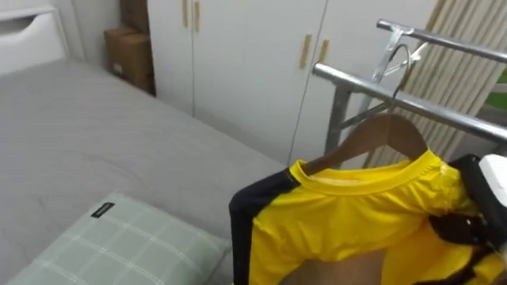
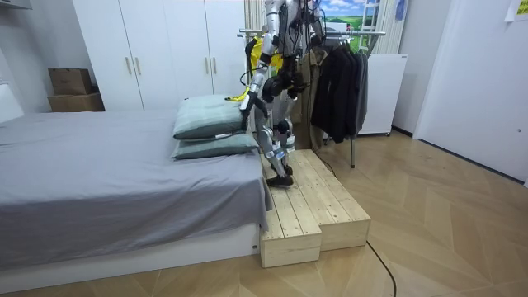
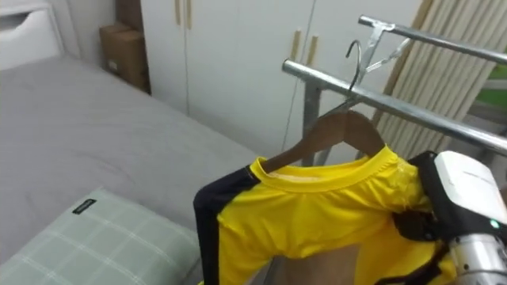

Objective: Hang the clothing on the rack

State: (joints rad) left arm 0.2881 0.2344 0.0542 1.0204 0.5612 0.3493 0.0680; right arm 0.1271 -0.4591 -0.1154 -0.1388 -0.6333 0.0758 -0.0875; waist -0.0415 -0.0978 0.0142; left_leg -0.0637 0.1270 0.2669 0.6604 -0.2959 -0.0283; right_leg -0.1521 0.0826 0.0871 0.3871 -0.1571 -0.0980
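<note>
A yellow shirt (image 1: 348, 214) with black trim is draped on a wooden hanger (image 1: 380, 134). The hanger's metal hook (image 1: 404, 67) stands up at the near bar of the metal rack (image 1: 356, 81); I cannot tell whether it rests on the bar. My right hand (image 3: 416, 226) comes in from the right and is shut on the shirt at the hanger's right shoulder. In the room view my left hand (image 2: 247, 101) hangs low by the pillows, and I stand on a wooden platform (image 2: 313, 206) between the bed and the rack.
A grey bed (image 1: 79, 134) lies to my left with a checked pillow (image 1: 119, 241) near me. White wardrobe doors (image 1: 238, 47) and a cardboard box (image 1: 131, 55) stand behind it. Dark clothes (image 2: 338, 82) hang further along the rack.
</note>
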